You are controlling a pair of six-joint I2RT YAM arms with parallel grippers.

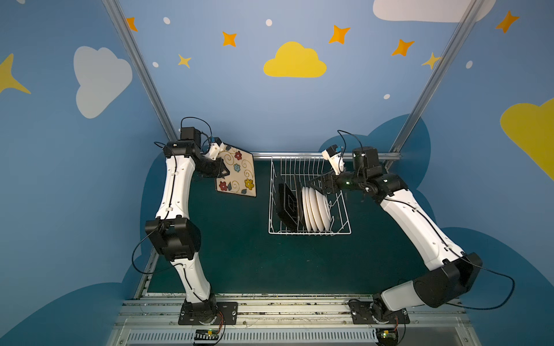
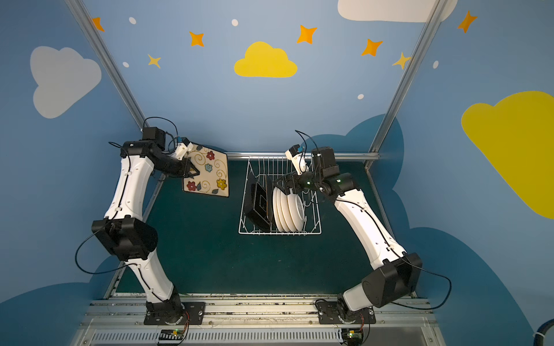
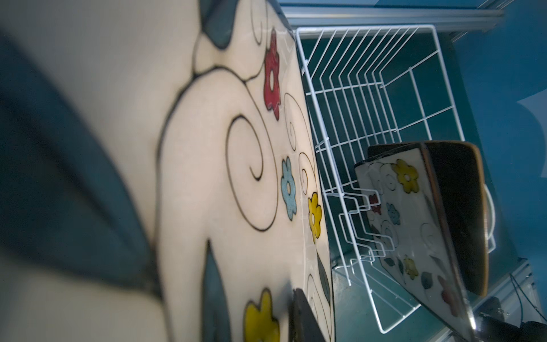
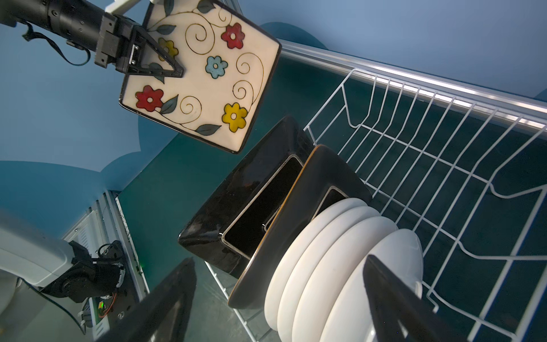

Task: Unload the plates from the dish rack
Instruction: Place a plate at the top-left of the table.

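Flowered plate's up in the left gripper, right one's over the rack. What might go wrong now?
1. The left gripper pinches the flowered plate by one edge, tilted in mid-air: it may slip.
2. The open right gripper hangs over tightly packed round white plates: closing might catch two.
3. The black square plates lean beside them and could topple.

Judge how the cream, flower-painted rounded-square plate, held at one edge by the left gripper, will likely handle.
The cream flowered plate looks glazed and rigid, so it is probably slippery in the grip. The left gripper pinches it near one edge with most of it overhanging, so it may pivot or droop. It seems ceramic: likely to chip if dropped.
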